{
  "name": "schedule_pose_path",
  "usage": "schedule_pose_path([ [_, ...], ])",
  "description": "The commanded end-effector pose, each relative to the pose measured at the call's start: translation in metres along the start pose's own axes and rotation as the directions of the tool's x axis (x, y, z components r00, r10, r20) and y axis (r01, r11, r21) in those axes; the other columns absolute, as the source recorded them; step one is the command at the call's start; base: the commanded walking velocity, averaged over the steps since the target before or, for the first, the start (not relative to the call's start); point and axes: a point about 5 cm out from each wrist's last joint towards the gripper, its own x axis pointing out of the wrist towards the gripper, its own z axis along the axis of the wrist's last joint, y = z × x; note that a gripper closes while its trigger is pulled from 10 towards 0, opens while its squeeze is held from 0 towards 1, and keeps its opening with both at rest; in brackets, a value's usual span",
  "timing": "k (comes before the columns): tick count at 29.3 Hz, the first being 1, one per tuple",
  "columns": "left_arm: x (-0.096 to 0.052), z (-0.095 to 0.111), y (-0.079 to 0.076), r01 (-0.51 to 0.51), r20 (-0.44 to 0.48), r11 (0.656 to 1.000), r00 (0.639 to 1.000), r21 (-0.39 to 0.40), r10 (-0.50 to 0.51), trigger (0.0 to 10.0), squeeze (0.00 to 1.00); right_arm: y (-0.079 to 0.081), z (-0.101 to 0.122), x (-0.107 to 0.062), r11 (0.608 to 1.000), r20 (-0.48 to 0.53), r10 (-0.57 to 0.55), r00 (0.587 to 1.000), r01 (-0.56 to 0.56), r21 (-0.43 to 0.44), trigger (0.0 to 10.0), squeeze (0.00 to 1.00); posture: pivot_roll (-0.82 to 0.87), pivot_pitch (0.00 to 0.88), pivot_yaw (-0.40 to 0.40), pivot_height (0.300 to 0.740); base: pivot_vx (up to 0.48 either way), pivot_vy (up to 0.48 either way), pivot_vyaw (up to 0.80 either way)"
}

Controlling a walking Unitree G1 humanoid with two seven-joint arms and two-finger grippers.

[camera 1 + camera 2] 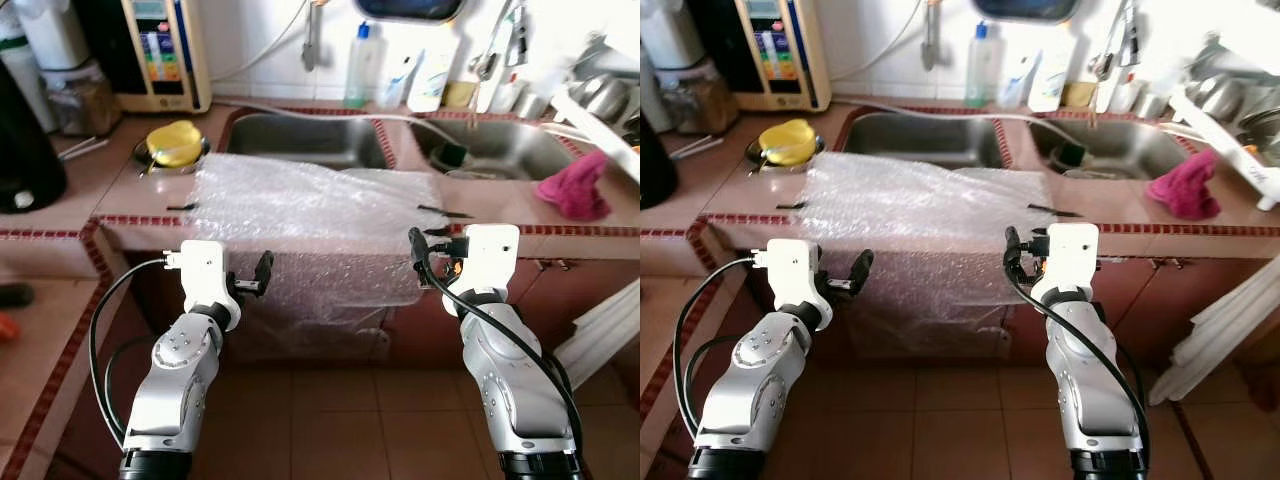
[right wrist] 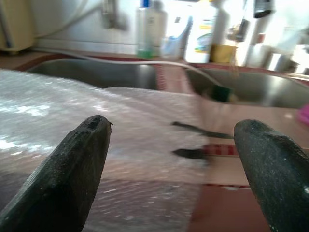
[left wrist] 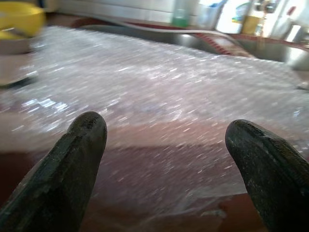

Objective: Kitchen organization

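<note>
Right, head views: bubble wrap sheet [image 1: 310, 215] lies over the counter [image 1: 130, 195] front edge, its flap hanging between both grippers. Left gripper [image 1: 262, 272] & right gripper [image 1: 416, 250] sit just off the flap's two sides, holding nothing. Left wrist: jaws wide apart, wrap straight ahead; blurred. Right wrist: jaws wide too, wrap's corner ahead of one finger. Best to close both on the hanging edge evenly, level. Flap's lower end is hard to make out.
</note>
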Motion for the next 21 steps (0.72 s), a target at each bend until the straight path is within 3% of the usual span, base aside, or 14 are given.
schedule_pose_path([
  [1, 0.0, 0.002, -0.004, 0.018, 0.009, 1.0, 1.0, -0.002, -0.018, 10.0, 0.0, -0.003, 0.0, 0.0, 1.0, 0.003, -0.011, 1.0, 0.011, -0.011, 10.0, 0.0, 0.03, 0.0, -0.018, 0.74, 0.409, 0.0, 0.0],
  [8, 0.001, 0.003, -0.005, 0.021, 0.009, 1.0, 1.0, 0.003, -0.021, 10.0, 0.0, -0.003, 0.001, 0.0, 1.0, 0.008, -0.003, 1.0, 0.003, -0.015, 10.0, 0.0, 0.03, 0.0, -0.017, 0.74, 0.41, 0.0, 0.0],
  [21, -0.002, 0.007, -0.004, -0.004, 0.033, 1.0, 0.999, -0.001, 0.004, 10.0, 0.0, 0.01, 0.012, -0.001, 0.986, 0.083, 0.1, 0.992, -0.087, -0.142, 10.0, 0.0, 0.03, 0.0, -0.028, 0.74, 0.398, 0.0, 0.0],
])
